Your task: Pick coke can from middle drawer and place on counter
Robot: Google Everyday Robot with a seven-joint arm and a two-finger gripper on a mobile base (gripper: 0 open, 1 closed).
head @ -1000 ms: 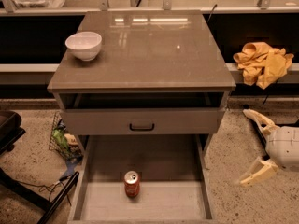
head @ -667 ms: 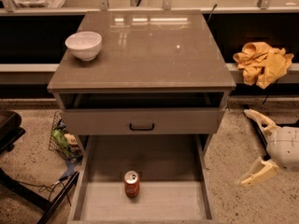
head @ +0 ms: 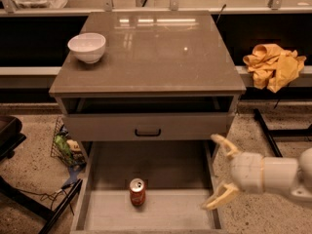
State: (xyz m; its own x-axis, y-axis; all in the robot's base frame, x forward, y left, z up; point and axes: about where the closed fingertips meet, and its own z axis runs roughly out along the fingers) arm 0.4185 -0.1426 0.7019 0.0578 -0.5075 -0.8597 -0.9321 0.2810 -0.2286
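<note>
While the coke can (head: 137, 192) stands upright in the middle drawer (head: 165, 213), the gripper (head: 212, 172), jaws spread wide, has moved in to the can's right; the reach has likely begun.

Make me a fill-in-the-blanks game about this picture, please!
The ____ stands upright in the middle drawer.
A white ____ sits on the counter.
The tool hovers beside the drawer's right wall, and it is ____.
Missing words: coke can; bowl; open.
</note>
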